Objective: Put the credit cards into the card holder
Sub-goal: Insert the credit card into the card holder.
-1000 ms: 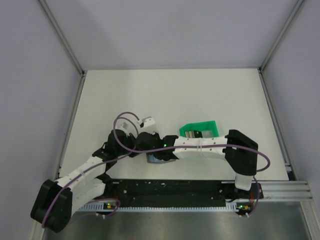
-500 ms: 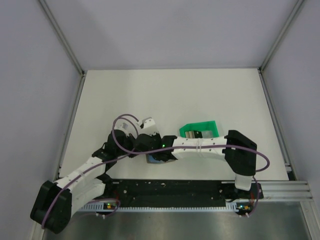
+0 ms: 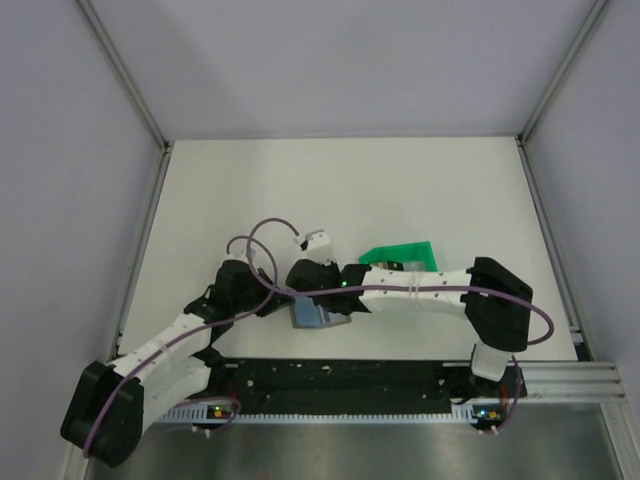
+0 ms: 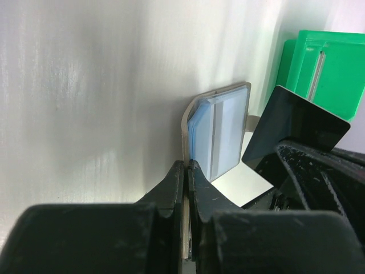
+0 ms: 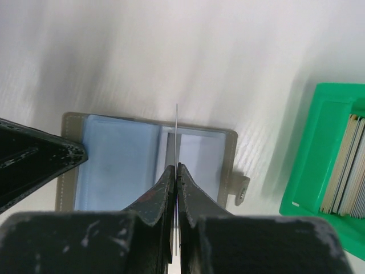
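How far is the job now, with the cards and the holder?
Done: the card holder lies open, its edge pinched by the left gripper. In hand: the right gripper holds one card above its pockets, not inserted. Left: that card, plus more cards in the green tray. Cards already filed: cannot tell.

lab bench (image 3: 400, 190) enclosed by aluminium-framed panels (image 3: 330, 60).

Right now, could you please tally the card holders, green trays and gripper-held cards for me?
Open blue-grey wallet-like card holder: 1
Bright green plastic tray: 1
Thin flat card pinched in the right gripper: 1
Total: 3 (stacked cards in the tray left uncounted)
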Available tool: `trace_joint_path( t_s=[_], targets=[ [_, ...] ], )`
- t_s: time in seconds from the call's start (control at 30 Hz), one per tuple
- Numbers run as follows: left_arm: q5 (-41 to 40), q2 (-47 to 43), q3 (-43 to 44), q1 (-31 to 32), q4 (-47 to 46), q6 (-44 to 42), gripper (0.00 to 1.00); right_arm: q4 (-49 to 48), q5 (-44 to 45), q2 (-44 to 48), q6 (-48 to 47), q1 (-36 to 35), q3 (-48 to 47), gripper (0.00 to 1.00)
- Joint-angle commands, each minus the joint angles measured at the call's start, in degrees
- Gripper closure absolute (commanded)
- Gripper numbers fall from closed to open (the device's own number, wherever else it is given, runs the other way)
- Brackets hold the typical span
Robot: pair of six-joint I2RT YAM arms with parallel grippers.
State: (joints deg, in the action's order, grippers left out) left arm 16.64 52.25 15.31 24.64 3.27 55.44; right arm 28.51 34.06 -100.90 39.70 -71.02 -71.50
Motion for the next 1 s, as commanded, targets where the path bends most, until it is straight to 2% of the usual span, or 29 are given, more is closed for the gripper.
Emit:
trace_joint_path(
  t_s=[0.0, 0.1, 0.3, 0.4, 0.67, 0.97],
  targets=[
    [-0.65, -0.04, -0.28, 0.14, -0.28, -1.56, 1.00, -2.66, -4.43, 5.27, 1.17, 2.99, 3.38, 1.00],
    [-0.56, 0.39, -0.37, 0.14, -0.37, -1.91, 1.00, -7.31, -9.44, 8.34, 0.82, 5.54, 7.77, 1.00],
    [-0.56, 1.36, -1.16, 0.14, -1.33, -2.35, 1.00, -23.48, -24.19, 16.52, 2.48, 9.85, 19.02, 1.00],
    [-0.74, 2.50, -1.42, 0.14, -1.95, -2.53, 1.00, -26.40, -30.79, 16.88, 3.36, 12.13, 21.14, 1.00],
    [-0.91, 6.11, -2.30, 0.14, -5.02, -1.04, 1.00, -32.90, -38.10, 16.09, 6.53, 15.30, 25.53, 1.00],
    [-3.46, 7.43, -1.86, 0.14, -1.43, -1.47, 1.00, -38.96, -43.46, 14.68, 7.76, 16.80, 27.91, 1.00]
  ],
)
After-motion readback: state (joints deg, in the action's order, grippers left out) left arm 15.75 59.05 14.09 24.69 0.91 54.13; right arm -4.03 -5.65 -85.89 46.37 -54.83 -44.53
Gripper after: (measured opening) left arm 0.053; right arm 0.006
